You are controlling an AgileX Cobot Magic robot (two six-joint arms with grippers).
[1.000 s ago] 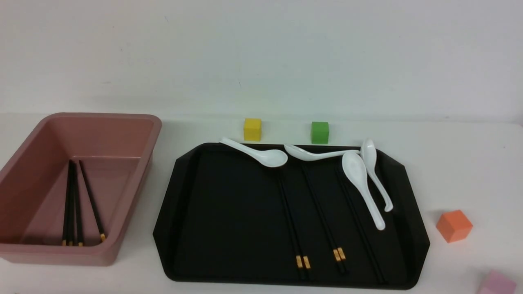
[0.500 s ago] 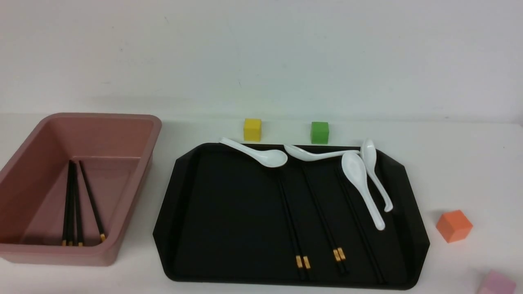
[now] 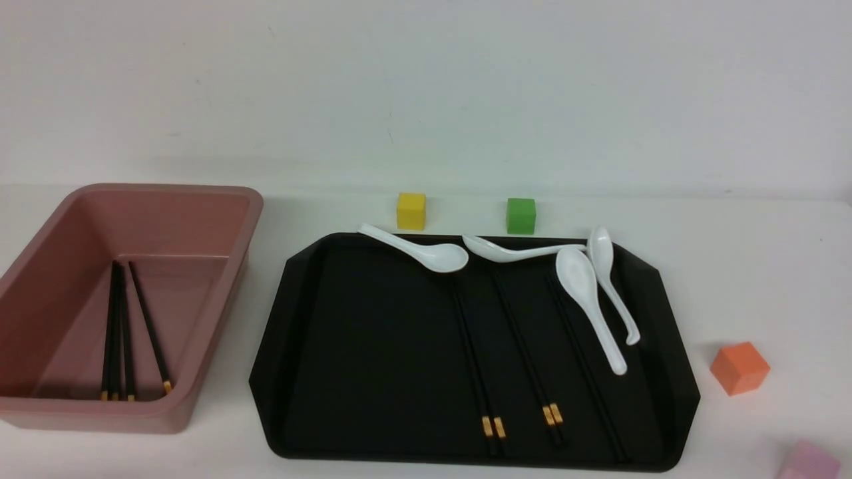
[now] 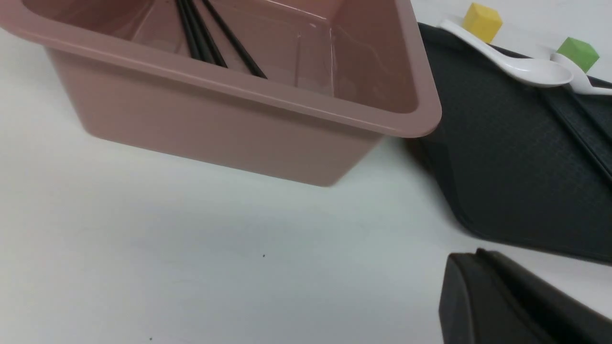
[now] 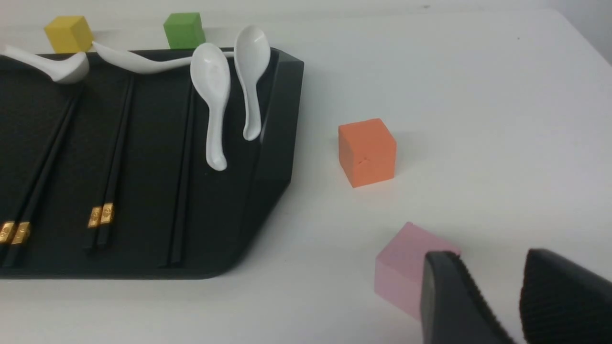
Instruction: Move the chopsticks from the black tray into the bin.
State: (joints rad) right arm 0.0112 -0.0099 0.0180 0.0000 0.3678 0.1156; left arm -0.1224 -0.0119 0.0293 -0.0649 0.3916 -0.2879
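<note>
The black tray (image 3: 373, 346) lies in the middle of the table. On it are two pairs of chopsticks with gold bands (image 3: 492, 426) (image 3: 552, 414) and another pair (image 5: 181, 191) nearer the tray's right rim. The pink bin (image 3: 166, 219) stands left of the tray with four chopsticks (image 3: 148, 326) lying in it. Neither gripper shows in the front view. In the left wrist view my left gripper (image 4: 475, 252) is shut and empty over bare table near the bin (image 4: 215, 119). In the right wrist view my right gripper (image 5: 490, 258) is open and empty, right of the tray (image 5: 272, 157).
Several white spoons (image 3: 586, 286) lie along the tray's far edge, some over chopstick tips. A yellow cube (image 3: 411, 211) and a green cube (image 3: 520, 215) sit behind the tray. An orange cube (image 3: 739, 367) and a small pink cube (image 5: 401, 272) sit right of it, the pink one beside my right gripper.
</note>
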